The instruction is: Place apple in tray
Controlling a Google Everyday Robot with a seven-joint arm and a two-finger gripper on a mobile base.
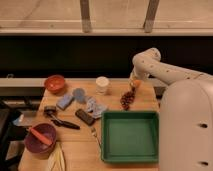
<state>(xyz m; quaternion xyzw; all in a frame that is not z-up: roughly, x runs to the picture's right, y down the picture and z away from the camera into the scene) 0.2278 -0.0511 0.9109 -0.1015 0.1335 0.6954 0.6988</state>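
Note:
The apple [135, 84] is a small orange-red fruit at the far right of the wooden table, just beyond the dark red grape bunch [127, 99]. My gripper [135, 80] points down right at the apple, from above; the apple's upper part is hidden by it. The white arm comes in from the right and fills the right side of the view. The green square tray [131, 137] lies empty at the front right of the table, in front of the grapes.
A white cup [102, 85] stands left of the apple. An orange bowl [55, 83], blue sponges [65, 101], a crumpled cloth [95, 106], a black brush [63, 122] and a purple bowl [33, 145] holding a carrot [39, 135] lie on the left half.

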